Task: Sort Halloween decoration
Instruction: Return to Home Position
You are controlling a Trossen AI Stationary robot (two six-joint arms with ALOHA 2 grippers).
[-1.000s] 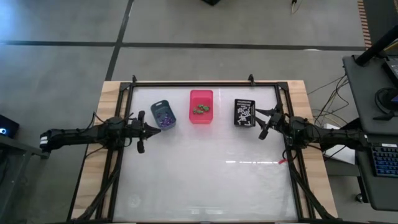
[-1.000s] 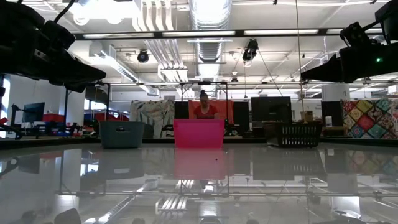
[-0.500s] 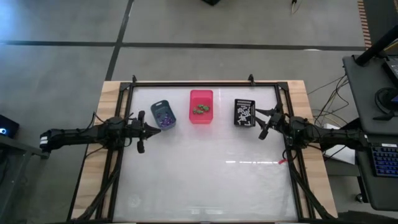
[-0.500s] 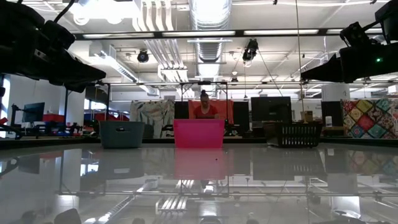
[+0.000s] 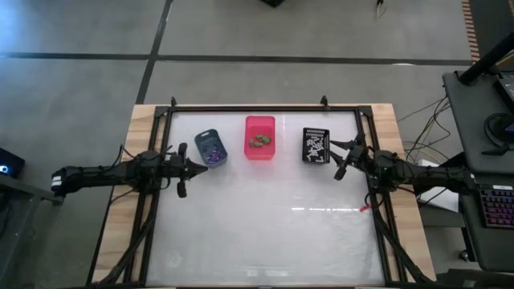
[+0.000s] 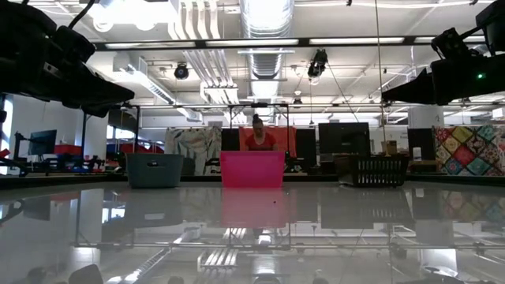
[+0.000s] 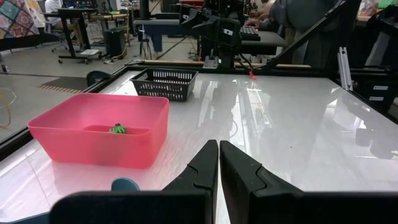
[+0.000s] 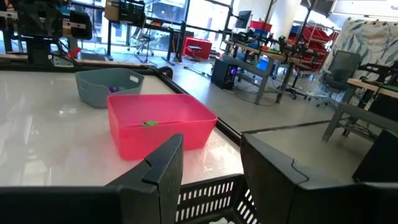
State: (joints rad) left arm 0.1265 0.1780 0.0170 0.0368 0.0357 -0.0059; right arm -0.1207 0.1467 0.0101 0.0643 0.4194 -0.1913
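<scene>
halloween trinkets (image 5: 259,142) sit sorted: purple in the blue-grey bin (image 5: 200,144), green in the pink bin (image 5: 259,120), white in the black bin (image 5: 316,129). left claw (image 5: 201,167) pressed together beside the blue-grey bin — right claw (image 5: 337,160) spread beside the black bin.

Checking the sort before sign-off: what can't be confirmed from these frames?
- High view: trinkets in the blue-grey bin, pink bin and black bin are too small to count or identify.
- Low view: the bin walls hide the contents.
- Right wrist view: black bin cut off by the bottom edge, partly behind the right gripper.
- Left wrist view: blue-grey bin almost wholly behind the left gripper.
</scene>
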